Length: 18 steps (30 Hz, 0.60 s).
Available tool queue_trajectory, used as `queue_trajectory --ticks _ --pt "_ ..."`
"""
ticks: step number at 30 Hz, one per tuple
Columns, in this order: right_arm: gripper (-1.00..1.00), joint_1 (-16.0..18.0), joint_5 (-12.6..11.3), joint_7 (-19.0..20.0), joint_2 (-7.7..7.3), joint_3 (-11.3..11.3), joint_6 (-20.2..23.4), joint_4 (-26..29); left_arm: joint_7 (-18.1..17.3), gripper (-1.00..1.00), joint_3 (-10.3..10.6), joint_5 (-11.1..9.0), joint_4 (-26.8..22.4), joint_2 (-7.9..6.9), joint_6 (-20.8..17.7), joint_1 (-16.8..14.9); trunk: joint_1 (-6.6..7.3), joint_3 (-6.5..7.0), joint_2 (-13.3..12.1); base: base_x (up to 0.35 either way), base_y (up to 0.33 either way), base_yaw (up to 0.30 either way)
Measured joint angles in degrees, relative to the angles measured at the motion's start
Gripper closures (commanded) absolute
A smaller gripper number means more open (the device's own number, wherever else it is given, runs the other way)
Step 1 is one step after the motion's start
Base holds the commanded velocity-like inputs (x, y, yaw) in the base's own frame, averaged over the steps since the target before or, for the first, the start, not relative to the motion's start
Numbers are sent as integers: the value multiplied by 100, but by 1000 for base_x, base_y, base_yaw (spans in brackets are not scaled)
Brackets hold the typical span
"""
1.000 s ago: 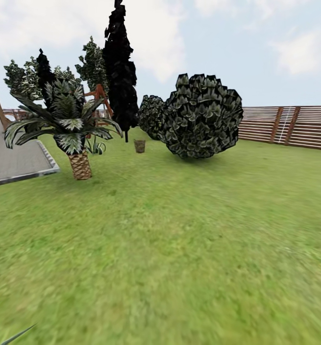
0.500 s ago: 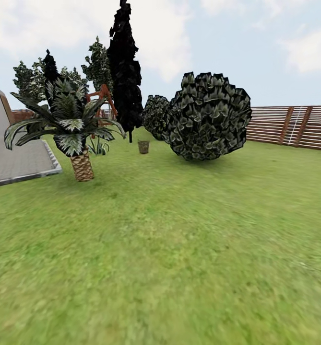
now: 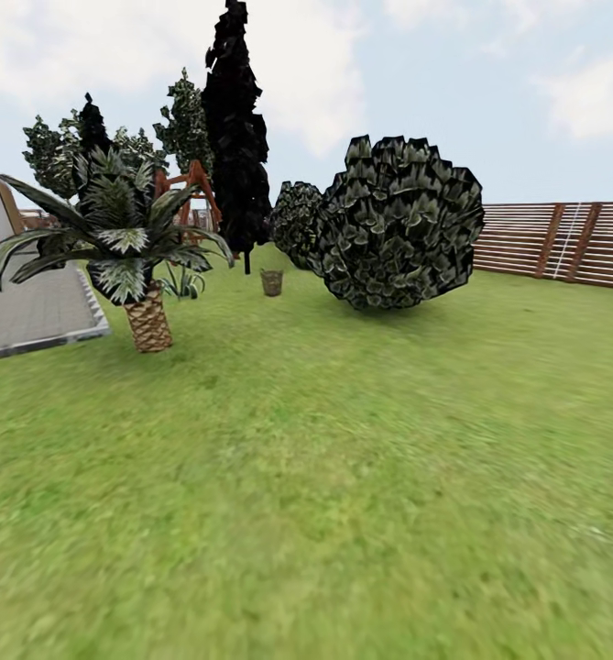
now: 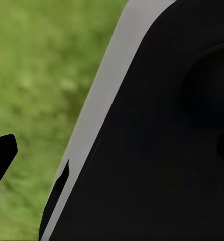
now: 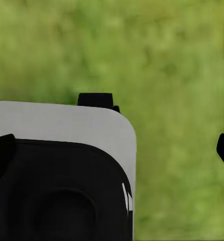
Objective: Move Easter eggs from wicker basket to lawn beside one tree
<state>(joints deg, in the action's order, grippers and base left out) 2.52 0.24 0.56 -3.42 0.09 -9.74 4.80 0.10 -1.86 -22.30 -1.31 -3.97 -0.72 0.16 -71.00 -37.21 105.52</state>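
While the small tan-brown woven wicker basket (image 3: 271, 281) sits far ahead of us on the wide green lawn (image 3: 343, 477), between the foot of the tall narrow black cypress-like tree (image 3: 235, 128) and the big rounded dark-green bush (image 3: 398, 225), we judge the task barely begun: we are on the approach and nothing has been handled. At this range we cannot make out any eggs inside the basket. Short palm with scaly trunk (image 3: 147, 321) stands off to the left by the edge of the grey paved area (image 3: 31, 312); brown slatted wooden fence (image 3: 563, 243) closes the right side. Both wrist views give blurred grass and the robot's own black-and-grey body panels. A dark tip shows at the edge of each wrist picture, probably a finger, but we cannot tell whether either claw is spread or pressed together. Risks from here, as we judge them: steering too near the palm's drooping fronds or the bush; stopping short or overrunning so the basket sits out of arm reach or gets knocked over. A thick-trunked tree is not evident yet, but any tree will do, so we need not search after the pickup.
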Motion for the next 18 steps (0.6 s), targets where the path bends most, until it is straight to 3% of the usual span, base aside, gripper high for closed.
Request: queue_trajectory --ticks 18 --pt "-100 0 0 0 0 0 0 0 -1 -100 0 0 0 -2 3 0 0 0 0 325 -66 0"
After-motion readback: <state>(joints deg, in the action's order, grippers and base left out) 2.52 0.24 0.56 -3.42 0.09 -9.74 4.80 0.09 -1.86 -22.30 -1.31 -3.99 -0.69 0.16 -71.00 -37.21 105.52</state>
